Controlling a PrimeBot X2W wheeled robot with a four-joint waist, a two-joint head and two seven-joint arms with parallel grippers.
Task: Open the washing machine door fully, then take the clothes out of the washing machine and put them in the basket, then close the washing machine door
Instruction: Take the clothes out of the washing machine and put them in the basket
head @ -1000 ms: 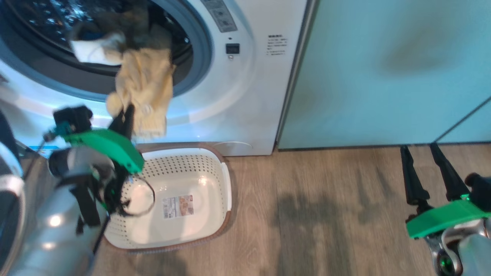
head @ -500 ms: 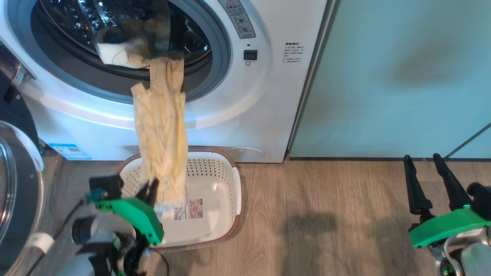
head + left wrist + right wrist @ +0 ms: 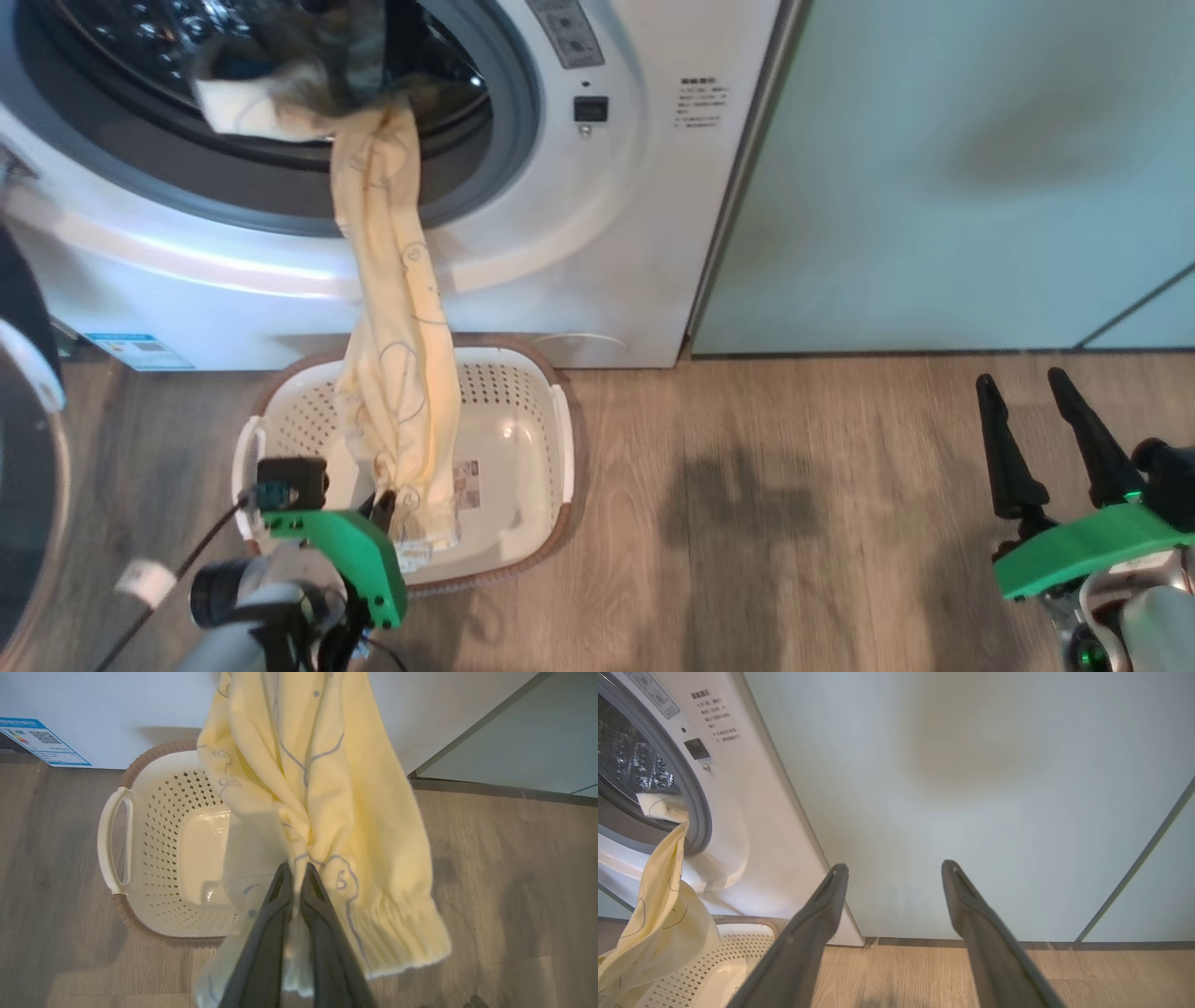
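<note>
The washing machine door point(image 3: 21, 439) is standing swung wide, off to the left of the left gripper point(image 3: 295, 870), so the opening step is looking done; the unloading is only just getting under way. The left gripper is pinching a fold of a pale yellow garment point(image 3: 392, 373) between nearly closed fingers, close to its ribbed cuff; the cloth is stretching up and away from the fingertips in a long band to the mouth of the washing machine point(image 3: 616, 233), where its upper end is lying over the grey drum ring, not yet free. The basket point(image 3: 509, 397) is sitting directly beneath and just ahead of the gripper, against the foot of the machine; whether the dangling cuff is touching its bottom I cannot tell. More of the clothes point(image 3: 247, 103), a white piece and something darker, are lying in the drum, above and beyond the held garment. The right gripper point(image 3: 1019, 377) is hovering well apart on the other side, over the floor point(image 3: 794, 523), fingers spread wide, holding nothing. Judging by this, every garment is waiting to land in the basket; the door closing is coming last.
</note>
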